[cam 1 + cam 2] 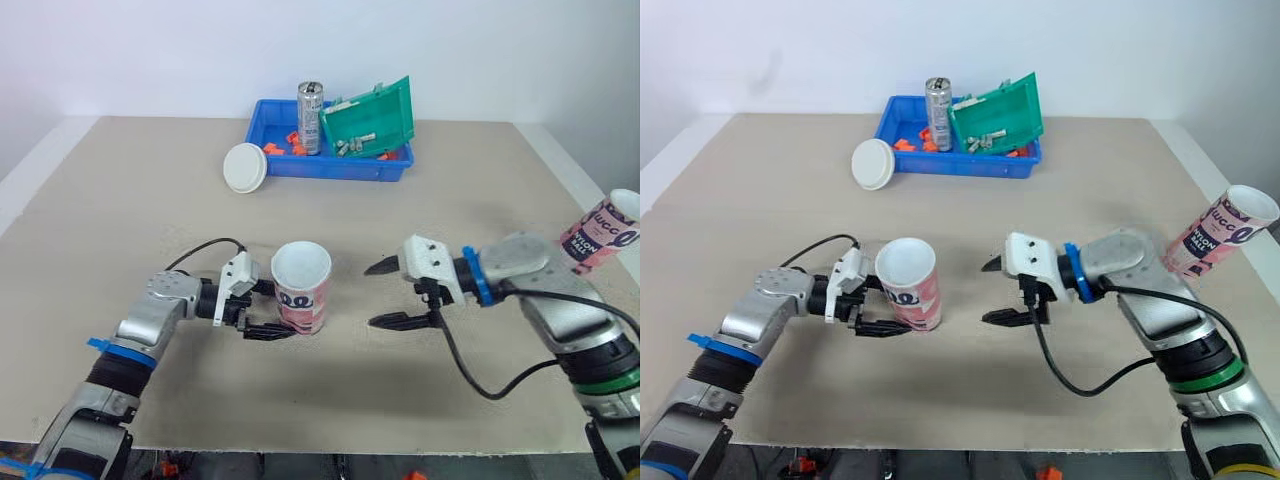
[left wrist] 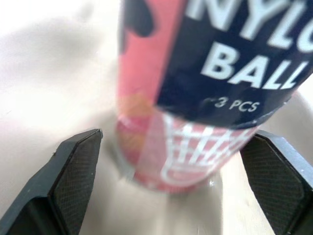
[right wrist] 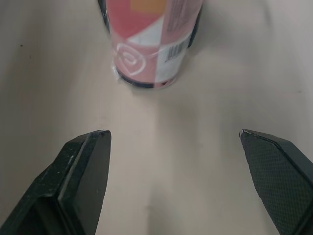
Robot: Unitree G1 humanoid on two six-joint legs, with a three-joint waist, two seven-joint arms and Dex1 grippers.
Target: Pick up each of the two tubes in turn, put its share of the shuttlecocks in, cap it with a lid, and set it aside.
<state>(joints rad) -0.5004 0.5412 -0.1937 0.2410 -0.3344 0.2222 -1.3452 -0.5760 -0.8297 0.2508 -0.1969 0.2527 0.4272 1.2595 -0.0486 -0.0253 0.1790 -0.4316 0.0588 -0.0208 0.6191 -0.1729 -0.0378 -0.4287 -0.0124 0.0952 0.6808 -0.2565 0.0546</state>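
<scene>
A pink and navy tube stands upright on the table, left of centre, its white open mouth facing up. My left gripper is open, one finger on each side of the tube's base, with small gaps showing. To the tube's right my right gripper is open and empty, pointing at the tube from a short distance. A second matching tube leans tilted at the table's right edge. Just left of the blue bin lies a white round lid.
A blue bin at the back centre holds a silver can, a tilted green bin and small orange and grey parts. A black cable loops from my right wrist over the table.
</scene>
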